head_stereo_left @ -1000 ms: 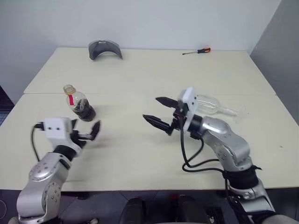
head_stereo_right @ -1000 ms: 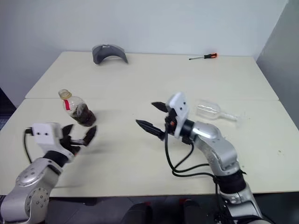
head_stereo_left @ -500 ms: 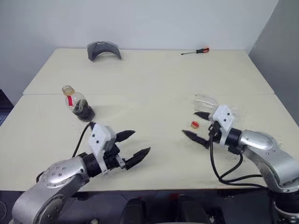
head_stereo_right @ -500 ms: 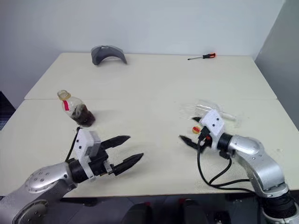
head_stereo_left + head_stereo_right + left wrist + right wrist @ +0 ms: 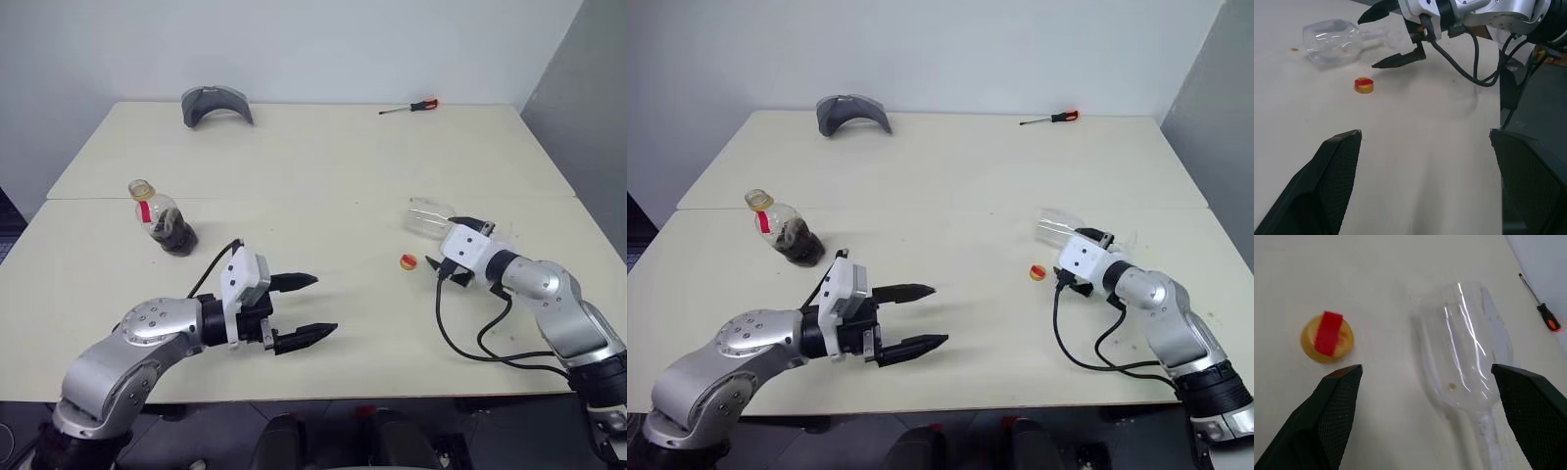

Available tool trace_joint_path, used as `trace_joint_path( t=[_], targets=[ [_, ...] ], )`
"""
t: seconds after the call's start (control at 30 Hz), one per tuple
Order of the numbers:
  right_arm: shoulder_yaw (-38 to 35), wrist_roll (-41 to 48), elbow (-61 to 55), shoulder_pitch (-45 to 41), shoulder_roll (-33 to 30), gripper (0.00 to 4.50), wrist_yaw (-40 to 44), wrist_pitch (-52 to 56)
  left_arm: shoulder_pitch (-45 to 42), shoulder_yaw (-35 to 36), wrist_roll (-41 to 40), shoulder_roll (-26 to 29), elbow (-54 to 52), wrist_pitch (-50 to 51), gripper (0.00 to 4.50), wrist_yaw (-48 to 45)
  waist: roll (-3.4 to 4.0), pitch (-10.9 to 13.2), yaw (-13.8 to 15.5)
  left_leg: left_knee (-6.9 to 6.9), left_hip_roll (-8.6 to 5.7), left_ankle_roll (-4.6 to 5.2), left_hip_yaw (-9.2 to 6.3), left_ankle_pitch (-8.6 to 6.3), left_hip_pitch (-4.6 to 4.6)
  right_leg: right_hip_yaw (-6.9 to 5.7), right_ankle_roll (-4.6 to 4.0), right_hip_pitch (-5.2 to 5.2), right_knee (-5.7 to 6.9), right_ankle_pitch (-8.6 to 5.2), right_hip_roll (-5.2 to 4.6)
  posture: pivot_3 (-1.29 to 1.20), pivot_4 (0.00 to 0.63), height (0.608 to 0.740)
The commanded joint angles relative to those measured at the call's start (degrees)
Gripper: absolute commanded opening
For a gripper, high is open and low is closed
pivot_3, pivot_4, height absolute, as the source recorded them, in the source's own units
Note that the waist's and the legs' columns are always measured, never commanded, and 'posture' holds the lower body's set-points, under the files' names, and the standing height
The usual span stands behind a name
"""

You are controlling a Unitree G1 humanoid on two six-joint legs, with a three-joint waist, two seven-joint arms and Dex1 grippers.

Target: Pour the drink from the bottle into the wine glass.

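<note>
The right claw is standing wide open and is holding nothing. Its two black fingers are reaching toward the wine glass, which is lying on its side near the right edge of the desk, with its stem pointing to that edge. In the right wrist view the bowl of the glass is lying between the two finger pads, but I cannot tell if the fingers are already touching it. Just beside the claw, on the side toward the middle of the desk, a small yellow cap with a red strip is resting on the surface.

The left claw is also wide open and empty. It is hanging over the front part of the desk, a little left of the middle, and pointing toward the right side.

The bottle is standing near the left edge, well apart from both claws. It has no cap on its neck, so I think it is already opened, and the drink is sitting dark in its lower part.

A grey curved object is lying at the far left corner and a screwdriver near the far edge on the right.

So the pouring is not started yet. What is left, in my judgement, is setting the glass upright, taking the bottle, and pouring the drink into the glass.
</note>
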Motion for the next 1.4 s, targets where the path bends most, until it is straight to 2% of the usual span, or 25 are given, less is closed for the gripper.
trace_joint_path(
  t=[0.03,0.17,0.57,0.87,0.9,0.93,1.27,1.3,1.4],
  targets=[
    [-1.23,-3.58,1.24,-1.22,-1.12,4.50,-1.21,-3.24,-1.97,-1.05,1.27,-0.46,1.22,-2.23,4.49,-1.33,0.00,0.00,0.00,0.00,0.00,0.00,0.00,0.00,0.00,0.00,0.00,0.00,0.00,0.00,0.00,0.00,0.150,0.740],
    [-1.15,-6.22,4.01,-1.93,-1.50,4.50,-1.15,-4.90,-3.49,-1.80,2.46,-1.01,3.18,-3.10,4.49,-1.90,0.00,0.00,0.01,0.00,0.01,-0.01,0.01,0.00,-0.01,0.00,0.00,0.00,0.00,0.00,-0.01,0.00,0.150,0.740],
    [2.48,-15.49,21.74,-10.00,1.50,4.50,-7.34,-10.68,-3.94,-2.06,2.45,-1.87,2.99,-2.62,4.49,-1.54,0.00,0.00,-0.12,0.03,0.03,-0.02,0.06,0.01,-0.01,0.01,-0.01,-0.01,0.02,0.00,-0.01,0.00,0.150,0.740],
    [2.99,-16.51,27.09,-12.74,2.63,4.50,-7.03,-12.22,-4.10,-2.35,2.34,-3.00,1.81,-1.85,4.49,0.58,0.00,0.00,-0.14,0.06,0.03,-0.02,0.06,0.01,0.00,0.01,-0.01,0.01,0.04,0.01,-0.03,0.00,0.150,0.740],
    [3.04,-16.67,27.33,-12.82,2.63,4.12,-6.89,-12.37,-3.90,-2.32,2.33,-2.97,1.63,-1.82,4.50,0.63,0.00,0.00,-0.13,0.06,0.03,-0.02,0.05,0.01,-0.01,0.01,-0.01,0.01,0.04,0.01,-0.03,0.00,0.150,0.740],
    [3.05,-16.47,27.64,-12.77,2.69,3.94,-6.21,-12.36,-3.78,-2.22,2.32,-2.94,1.59,-1.76,4.50,0.70,0.00,0.00,-0.11,0.06,0.03,-0.02,0.05,0.01,-0.01,0.01,-0.01,0.01,0.04,0.01,-0.03,0.00,0.150,0.740],
    [3.03,-17.76,29.59,-13.73,2.42,0.34,-6.47,-13.14,-4.11,-1.78,2.08,-2.87,1.41,-0.94,4.50,0.77,0.01,0.00,-0.14,0.06,0.03,-0.03,0.06,0.02,-0.01,0.00,-0.01,0.01,0.05,0.01,-0.05,0.00,0.150,0.740],
    [3.21,-18.25,29.78,-14.06,2.28,0.17,-6.78,-13.33,-4.11,-1.80,2.05,-2.84,1.36,-0.90,4.50,0.73,0.01,0.00,-0.14,0.06,0.03,-0.03,0.06,0.01,-0.01,0.01,-0.01,0.01,0.05,0.01,-0.05,0.00,0.150,0.740],
    [3.31,-18.83,30.54,-15.59,2.63,0.17,-7.82,-14.13,-4.10,-1.76,2.02,-2.70,1.33,-0.78,4.50,0.67,0.01,0.00,-0.15,0.07,0.02,-0.03,0.07,0.02,-0.01,0.01,-0.01,0.01,0.05,0.01,-0.05,0.00,0.150,0.740]
  ],
)
